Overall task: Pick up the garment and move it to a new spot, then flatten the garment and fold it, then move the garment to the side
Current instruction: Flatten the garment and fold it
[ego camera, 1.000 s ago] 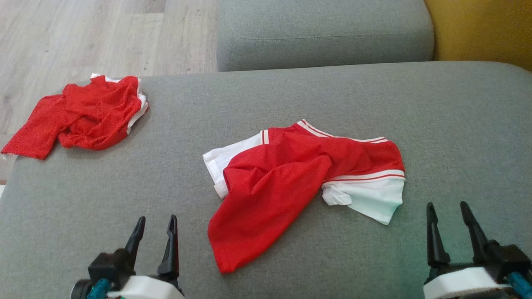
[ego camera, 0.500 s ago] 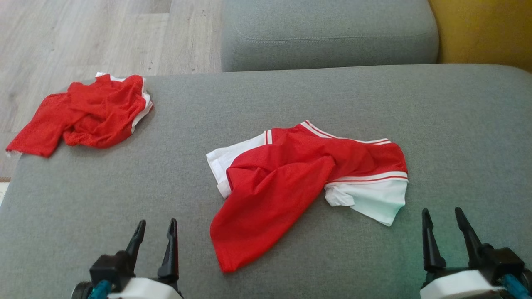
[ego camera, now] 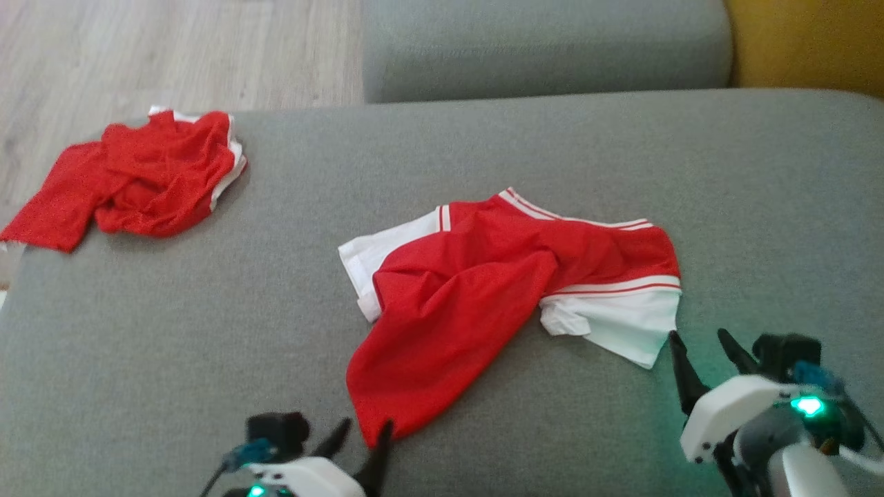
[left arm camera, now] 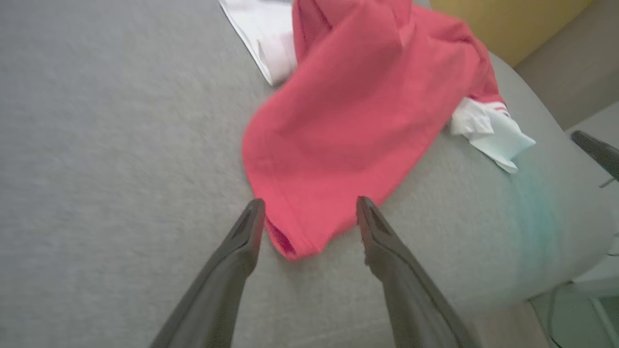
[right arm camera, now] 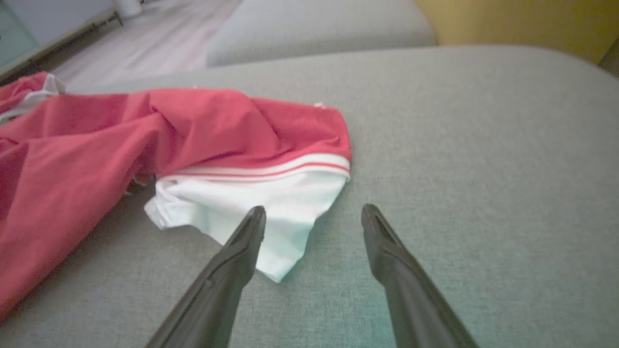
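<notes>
Both claws have closed in on the garment (ego camera: pixel 483 290).
My left claw (left arm camera: pixel 309 209), spread, straddles its red hem; my right claw (right arm camera: pixel 314 211), spread, reaches its white sleeve. Nothing is gripped yet: lifting, flattening, folding and moving aside all remain.

Grey sofa seat (ego camera: pixel 207 331) — pale wood floor (ego camera: pixel 173 48) behind, mustard-yellow surface (ego camera: pixel 808 41) at right.

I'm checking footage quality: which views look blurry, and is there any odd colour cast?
Head view: slightly soft, green glow beside the right gripper tinting the grey seat fabric. Left wrist view: blurriest, red washed to pink, teal patch on the grey fabric cushion. Right wrist view: sharpest, faint teal cast low down.
</notes>
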Controlling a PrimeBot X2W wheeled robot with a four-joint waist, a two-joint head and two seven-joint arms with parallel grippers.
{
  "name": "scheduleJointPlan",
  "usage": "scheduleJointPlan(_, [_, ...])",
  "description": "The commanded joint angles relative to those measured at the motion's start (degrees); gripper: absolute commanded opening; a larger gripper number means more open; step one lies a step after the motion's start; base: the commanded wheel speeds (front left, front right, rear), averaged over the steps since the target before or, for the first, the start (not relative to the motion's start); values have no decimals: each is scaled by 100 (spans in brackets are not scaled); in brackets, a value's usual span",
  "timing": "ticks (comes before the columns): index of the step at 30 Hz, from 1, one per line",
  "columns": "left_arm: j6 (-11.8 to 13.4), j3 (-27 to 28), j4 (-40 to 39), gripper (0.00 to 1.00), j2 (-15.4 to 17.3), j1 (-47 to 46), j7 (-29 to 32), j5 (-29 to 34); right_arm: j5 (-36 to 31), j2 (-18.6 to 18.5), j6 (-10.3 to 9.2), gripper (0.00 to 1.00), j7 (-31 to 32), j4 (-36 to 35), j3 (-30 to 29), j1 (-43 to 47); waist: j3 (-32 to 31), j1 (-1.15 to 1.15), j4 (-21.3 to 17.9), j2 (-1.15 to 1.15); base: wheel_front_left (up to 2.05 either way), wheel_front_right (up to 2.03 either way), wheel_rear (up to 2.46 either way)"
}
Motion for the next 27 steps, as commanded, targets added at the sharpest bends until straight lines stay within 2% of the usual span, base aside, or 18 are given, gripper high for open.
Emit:
scheduleJointPlan(1, [22,69,-225,100,-36,-253,150,-61,-41,-80,-4,100,168,-129,49,-346,146,0,69,0,0,0,0])
scheduleJointPlan(4, [45,-156,-267,100,-36,-378,564,-209,-185,-89,-4,100,584,-57,14,-513,339,0,163,0,0,0,0])
scheduleJointPlan(8, [160,-287,-290,100,-36,-575,694,-382,-238,-80,-4,100,832,43,-9,-696,548,0,256,0,0,0,0])
scheduleJointPlan(14, [287,-466,-184,100,-36,-770,643,-621,-141,-69,-4,100,1057,129,115,-855,768,0,307,0,0,0,0])
scheduleJointPlan(27, [706,-463,166,100,53,-830,547,-410,-82,-83,-4,100,1296,72,259,-872,928,0,214,0,0,0,0])
